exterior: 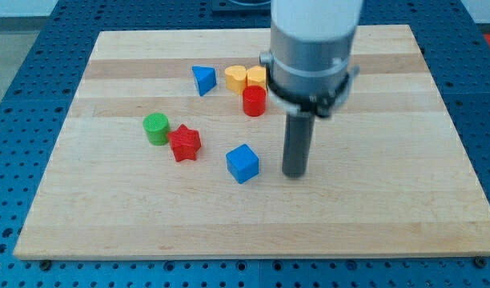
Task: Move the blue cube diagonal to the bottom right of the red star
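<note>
1. A pale wooden board (pixel 405 200), made of glued strips with visible grain, is lying on a blue perforated table (pixel 13 48).
2. The blue cube (pixel 242 163), matte and sharp-edged, is sitting on the board just to the lower right of the red star (pixel 184 143), near it but not touching.
3. My tip (pixel 294 174), the lower end of a straight dark rod under a smooth silver-grey cylinder (pixel 313 44), is resting just right of the blue cube, with a narrow gap showing between them; it is a bare rod, clamping on nothing.
4. A green cylinder (pixel 156 128) is standing against the red star's upper left, seemingly touching it.
5. Above and right of the red star, a red cylinder (pixel 254 101) is sitting just below two yellow blocks (pixel 246 78), the left one looking heart-shaped, the right one partly hidden by the arm.
6. A blue triangular block (pixel 202 80) is lying above the red star, left of the yellow blocks.
</note>
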You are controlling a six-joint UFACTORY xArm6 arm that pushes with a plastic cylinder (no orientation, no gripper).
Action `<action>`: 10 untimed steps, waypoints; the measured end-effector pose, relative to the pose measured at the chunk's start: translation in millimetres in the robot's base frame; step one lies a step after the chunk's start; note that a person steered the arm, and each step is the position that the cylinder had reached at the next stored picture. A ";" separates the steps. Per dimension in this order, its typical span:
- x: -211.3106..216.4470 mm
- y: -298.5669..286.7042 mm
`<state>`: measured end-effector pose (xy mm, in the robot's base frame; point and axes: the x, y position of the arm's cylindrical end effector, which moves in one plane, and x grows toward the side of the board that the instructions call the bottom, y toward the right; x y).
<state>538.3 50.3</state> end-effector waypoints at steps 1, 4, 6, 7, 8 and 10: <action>32.9 -0.1; 18.2 -59.6; -22.9 -92.9; -39.0 -93.2; -42.0 -89.5; -48.1 -64.5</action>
<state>490.2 -14.2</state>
